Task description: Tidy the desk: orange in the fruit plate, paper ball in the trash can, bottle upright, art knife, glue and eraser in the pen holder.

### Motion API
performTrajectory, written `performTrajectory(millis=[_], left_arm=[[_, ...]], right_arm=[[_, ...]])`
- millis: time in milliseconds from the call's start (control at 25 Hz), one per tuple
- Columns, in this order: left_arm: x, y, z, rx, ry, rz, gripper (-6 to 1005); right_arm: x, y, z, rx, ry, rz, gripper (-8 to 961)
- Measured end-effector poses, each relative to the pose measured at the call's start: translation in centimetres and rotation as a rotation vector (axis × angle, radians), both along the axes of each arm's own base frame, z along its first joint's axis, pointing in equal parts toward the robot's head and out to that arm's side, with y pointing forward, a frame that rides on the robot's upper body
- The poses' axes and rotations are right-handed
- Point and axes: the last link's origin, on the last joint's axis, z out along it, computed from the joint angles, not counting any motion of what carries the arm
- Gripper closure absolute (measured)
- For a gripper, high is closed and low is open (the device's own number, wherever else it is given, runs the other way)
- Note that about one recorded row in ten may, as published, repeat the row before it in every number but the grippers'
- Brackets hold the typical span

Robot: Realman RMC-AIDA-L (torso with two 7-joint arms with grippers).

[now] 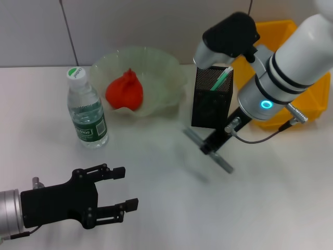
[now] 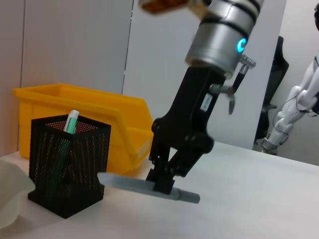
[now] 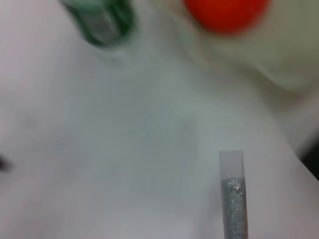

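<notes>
A white desk (image 1: 156,208) against a pale panelled wall, seen from my head: the water bottle (image 1: 86,108) stands upright at left, beside the frilled pale-green plate (image 1: 166,67) that holds the orange (image 1: 125,90). Right of the plate stands the black mesh pen holder (image 1: 212,97) with a green-and-white stick (image 1: 221,78) in it, and a yellow bin (image 1: 299,104) behind. My right gripper (image 1: 210,147) hangs just in front of the holder, fingers clamped on the grey art knife (image 1: 207,148), which lies crosswise in its grasp. My left gripper (image 1: 122,188) rests low near the desk's front edge, fingers spread, holding nothing.

From my left wrist: the knife (image 2: 149,187) sits nearly level in the right gripper (image 2: 162,181), close over the desk, beside the holder (image 2: 67,172); whether it touches the surface I cannot tell.

From my right wrist, blurred: one end of the knife (image 3: 233,194), the bottle (image 3: 102,22) and the orange (image 3: 227,14) beyond.
</notes>
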Motion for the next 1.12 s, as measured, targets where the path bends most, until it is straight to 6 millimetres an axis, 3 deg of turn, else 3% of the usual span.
performTrajectory(millis=[160,480,760,1120], left_arm=[[-0.1,0.0,0.1,0.007,-0.002,0.003,211],[-0.1,0.0,0.1,0.01,-0.002,-0.001,212],[0.0,0.0,0.0,0.013,-0.006,-0.003,212],[0.1,-0.1,-0.1,0.016,-0.014,0.001,211]], right_arm=[[-1.4,-1.5,0.8,-0.031,0.229,0.17,807],[-0.5,-2.8,3.5,0.037,0.53,0.313,808],[2.9,-2.7,6.4,0.216,0.815,0.414,810],[6.4,-1.4,7.8,0.44,0.932,0.447,809]])
